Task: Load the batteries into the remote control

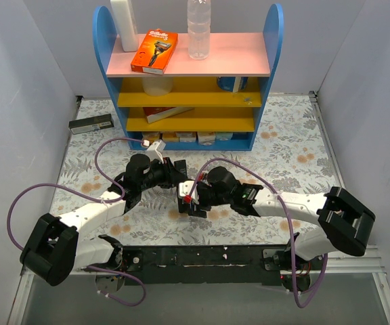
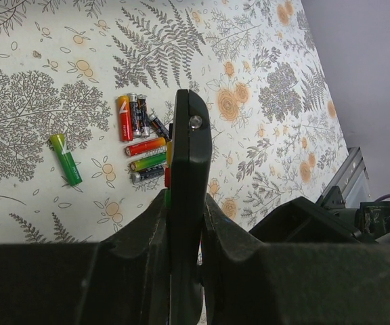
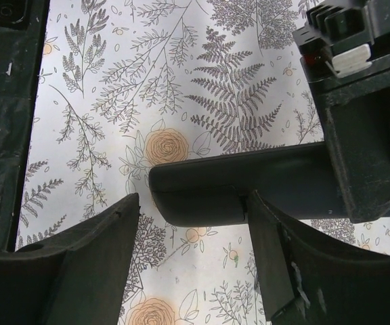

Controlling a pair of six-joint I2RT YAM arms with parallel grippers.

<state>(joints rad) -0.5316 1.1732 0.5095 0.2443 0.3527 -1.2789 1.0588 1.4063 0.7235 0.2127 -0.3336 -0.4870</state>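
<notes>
The left claw (image 2: 185, 215) is clenching the remote (image 2: 189, 145) partway along. Its two fingers are pressing on the flat sides, so the remote is showing edge-on in the left wrist view. The remote's long axis is running crosswise to the fingers, and the whole bar is hanging above the worktop (image 2: 39, 74), not lying on it.

The right claw (image 3: 192, 200) is standing released, fingers spread wide and gripping nothing. The remote's free end is lying crosswise in front of that gap, just past the fingertips. I cannot tell whether it is touching either finger, nor whether the battery cover is on or off.

The batteries (image 2: 141, 139) are lying in a loose bunch on the worktop beyond and slightly left of the remote in the left wrist view. Most are lying side by side, a few at other angles. One green battery (image 2: 66, 159) is lying apart, farther left.

The left claw is looking nearer to them, but it is occupied. In my judgement the empty right claw is about to close on the remote's free end.

In the top view both arms are reaching inward and low, and their wrists are meeting over the middle of the worktop.
</notes>
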